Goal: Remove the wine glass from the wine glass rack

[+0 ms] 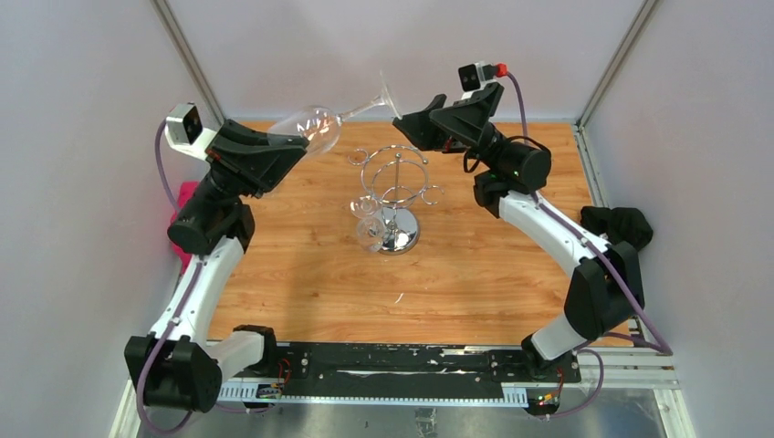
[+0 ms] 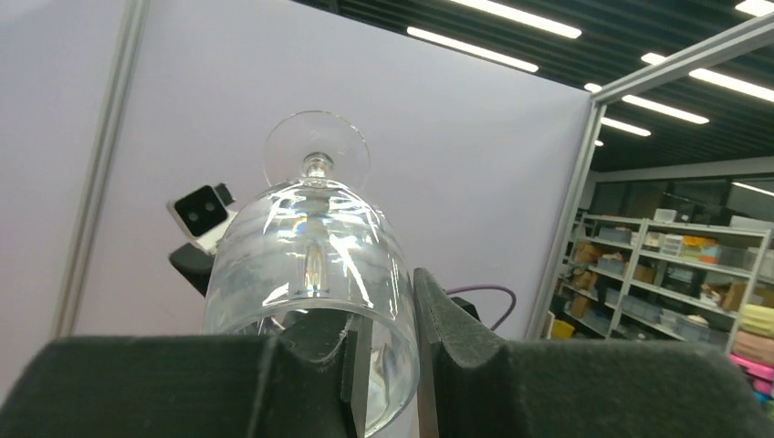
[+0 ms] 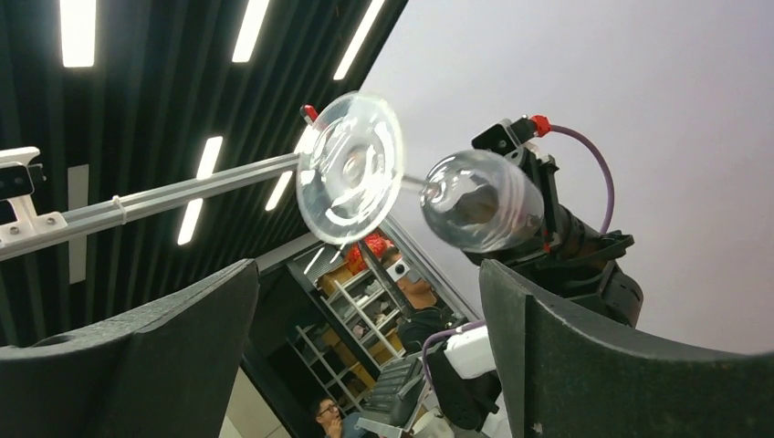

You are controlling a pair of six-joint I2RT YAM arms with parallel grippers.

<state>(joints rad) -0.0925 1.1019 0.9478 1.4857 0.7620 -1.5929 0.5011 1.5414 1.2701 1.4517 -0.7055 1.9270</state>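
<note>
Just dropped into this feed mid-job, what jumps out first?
A wine glass is held aloft over the back of the table, tilted sideways, its bowl rim pinched between the fingers of the left gripper. Its foot points at the right gripper, fingers wide open. Below, the chrome wine glass rack stands mid-table with a second glass hanging on it.

The glass (image 1: 315, 123) is clear and colourless. The rack (image 1: 394, 187) is mirror-bright chrome. The tabletop (image 1: 301, 283) is orange-brown wood grain. The left arm (image 1: 203, 283) and right arm (image 1: 548, 228) are black with white links and purple cables (image 1: 162, 164). A black cloth (image 1: 621, 224) lies at the tabletop's right edge, and something pink-red (image 1: 185, 196) at its left edge.
</note>
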